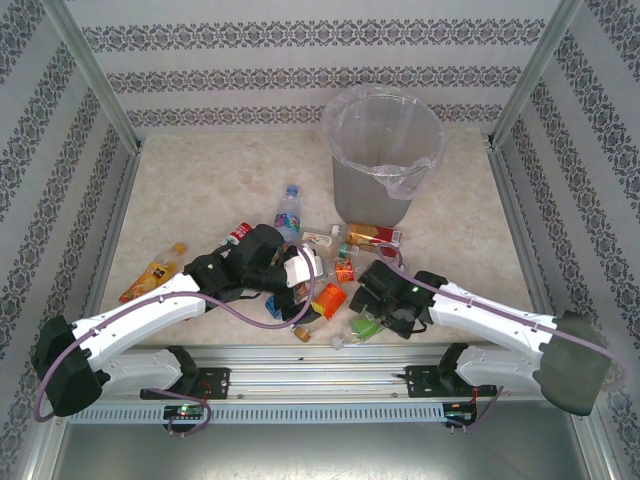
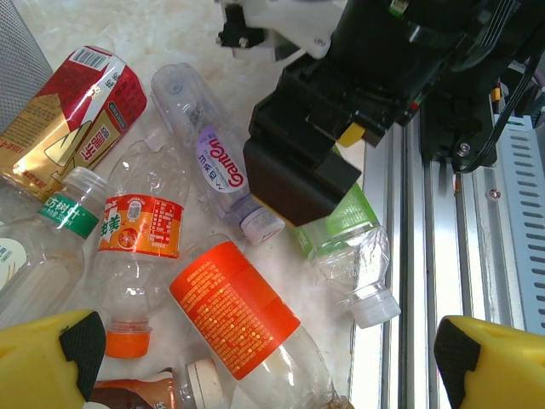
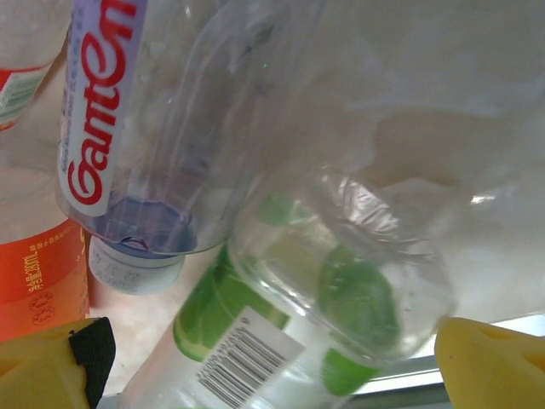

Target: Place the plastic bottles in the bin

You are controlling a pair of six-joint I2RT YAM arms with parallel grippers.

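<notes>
The small clear plastic bottles (image 1: 328, 298) lie heaped on the marbled table (image 1: 200, 180), near the tall round grey bin (image 1: 375, 195). The bottle printed "Ganten" (image 3: 94, 128) touches a green-labelled bottle (image 3: 281, 341). The left gripper (image 2: 272, 366) and the right gripper (image 3: 272, 366) are both spread wide, pinching nothing.

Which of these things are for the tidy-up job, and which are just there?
For the job:
- the bin
- the blue-label bottle
- the orange-label bottle
- the green-label bottle
- the red-label bottle

Just there:
- the purple cable
- the metal rail
- the patterned walls
</notes>
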